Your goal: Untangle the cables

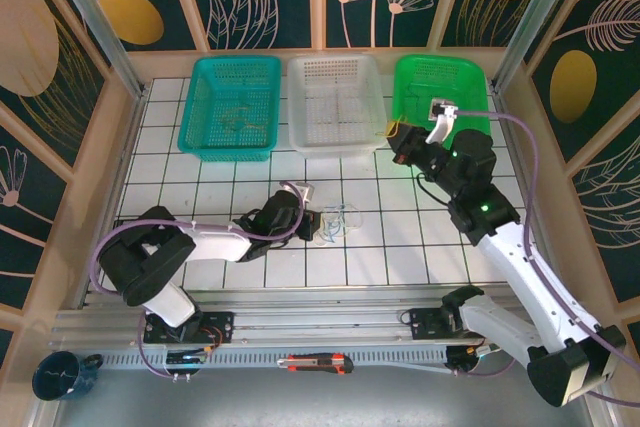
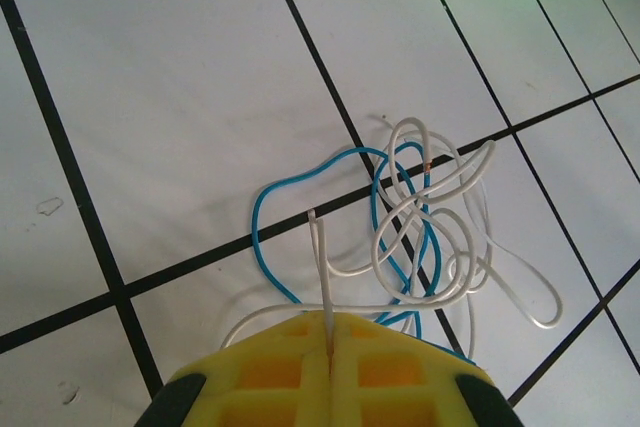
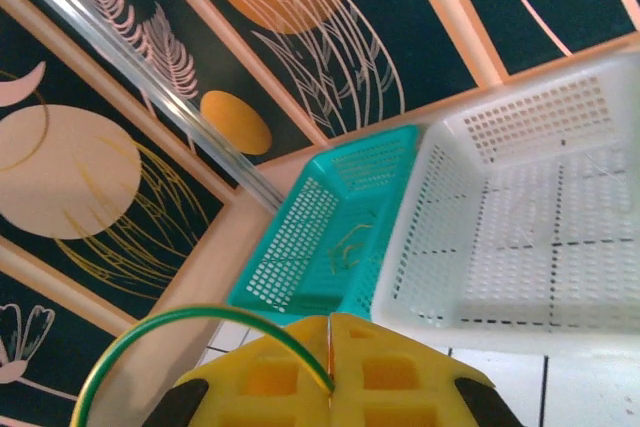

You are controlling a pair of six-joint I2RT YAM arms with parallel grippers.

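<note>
- Near the middle of the tiled table (image 1: 400, 247), toward its near edge, the cables (image 1: 338, 222) are seen as a small flat tangle of loops.
- The left arm (image 1: 200, 242) is stretched low and almost level over the tiles, pointing rightward. The left gripper (image 1: 313, 226) is placed at the tangle's left edge.
- In the left wrist view, the yellow pads of the left gripper (image 2: 328, 319) are pressed together, and a strand of the white cable (image 2: 320, 267) is pinched in their seam. The blue cable (image 2: 262, 227) is interlaced with the white loops just beyond.
- The right arm (image 1: 510, 247) is held high and bent at the elbow. The right gripper (image 1: 397, 134) is poised near the front left corner of the green basket (image 1: 470, 72), beside the white basket (image 1: 335, 142).
- In the right wrist view, the right gripper (image 3: 330, 322) is closed upon the end of a green cable (image 3: 200, 317), which is arched away to the left.
- A thin olive cord (image 3: 345, 242) is seen inside the teal basket (image 3: 300, 237).
</note>
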